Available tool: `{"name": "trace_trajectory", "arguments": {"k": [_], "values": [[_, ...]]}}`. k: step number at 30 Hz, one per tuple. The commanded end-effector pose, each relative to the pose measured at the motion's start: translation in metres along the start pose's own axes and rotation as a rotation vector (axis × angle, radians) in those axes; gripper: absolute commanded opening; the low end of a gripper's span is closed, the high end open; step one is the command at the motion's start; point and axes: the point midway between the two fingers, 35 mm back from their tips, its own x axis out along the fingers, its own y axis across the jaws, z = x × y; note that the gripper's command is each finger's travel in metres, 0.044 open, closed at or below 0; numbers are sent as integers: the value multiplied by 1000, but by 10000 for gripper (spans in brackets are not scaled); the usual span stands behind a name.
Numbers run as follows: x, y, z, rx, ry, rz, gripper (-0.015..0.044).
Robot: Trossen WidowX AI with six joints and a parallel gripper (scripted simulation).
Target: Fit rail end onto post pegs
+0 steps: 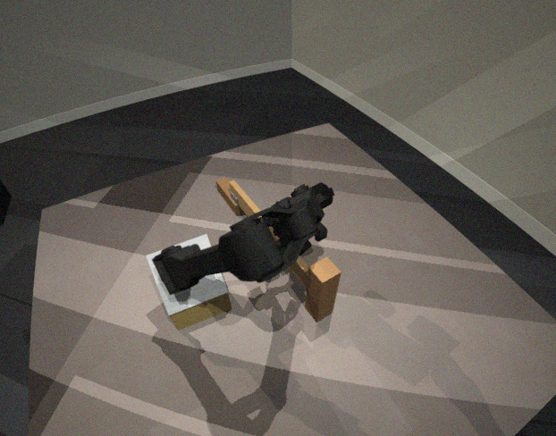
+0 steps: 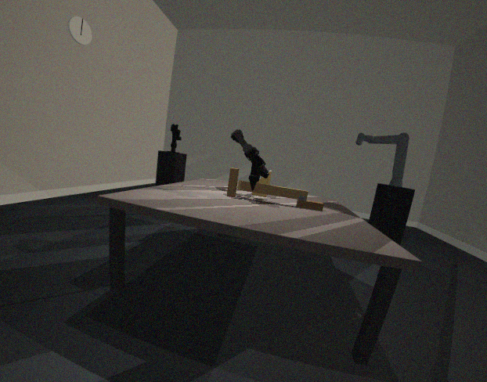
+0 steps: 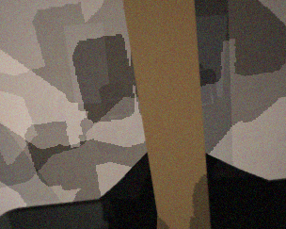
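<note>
The wooden rail runs from the bracket on the low footboard block toward the short post. Its near end is up off the table, beside the post's face, and the rail looks about level in the exterior view. My gripper is shut on the rail, nearer its post end; the arm hides the fingers in the top view. Any gap at the post is too small to judge, and the pegs and holes cannot be made out clearly.
A yellowish block with a pale top stands beside the rail, under the arm in the top view. A black arm and a grey arm stand on dark pedestals beyond the table. Shadows cross the tabletop.
</note>
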Motion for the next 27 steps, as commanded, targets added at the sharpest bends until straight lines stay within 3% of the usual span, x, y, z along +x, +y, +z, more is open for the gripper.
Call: {"name": "trace_trajectory", "arguments": {"k": [1,27], "values": [[-2,-1,1,-1,3,-6,0],[-2,0,-4,-1,3,-6,0]]}}
